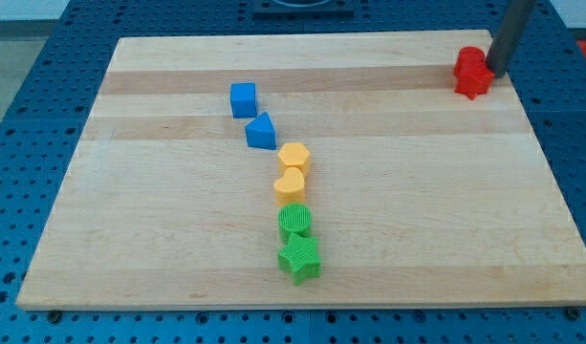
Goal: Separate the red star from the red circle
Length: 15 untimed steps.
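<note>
Two red blocks sit pressed together near the board's top right corner. The upper one (469,60) looks like the red circle and the lower one (474,84) like the red star, though their shapes are hard to make out. My tip (490,75) is right beside them on the view's right, touching or nearly touching them. The dark rod rises from there out of the top of the view.
A blue cube (243,99), a blue triangle (261,131), a yellow hexagon (293,157), a yellow heart (290,184), a green circle (294,222) and a green star (299,258) form a line down the board's middle. The wooden board (445,210) lies on a blue pegboard.
</note>
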Tool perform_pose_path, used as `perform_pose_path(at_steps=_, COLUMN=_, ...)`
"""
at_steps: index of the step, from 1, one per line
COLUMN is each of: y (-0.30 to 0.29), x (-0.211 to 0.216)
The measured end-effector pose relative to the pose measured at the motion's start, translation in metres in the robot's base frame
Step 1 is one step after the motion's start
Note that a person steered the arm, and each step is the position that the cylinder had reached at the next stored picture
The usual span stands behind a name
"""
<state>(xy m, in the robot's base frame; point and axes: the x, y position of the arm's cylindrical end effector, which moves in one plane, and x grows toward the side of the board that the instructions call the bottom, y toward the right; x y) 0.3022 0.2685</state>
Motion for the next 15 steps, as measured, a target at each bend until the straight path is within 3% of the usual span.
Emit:
perform_pose_path(at_steps=2, y=-0.034, x=0.046)
perform_pose_path(at_steps=5, y=-0.114, x=0.079)
perform_pose_path(at_steps=6, y=-0.116, x=0.106)
perform_pose_path(at_steps=7, y=-0.052, x=0.119)
perform_pose_path(at_steps=8, y=0.014, x=0.094)
perform_pose_path(at_steps=9, y=0.018, x=0.058)
perform_pose_path(at_steps=10, y=0.014, x=0.039)
perform_pose_path(at_steps=15, y=-0.058, x=0.034)
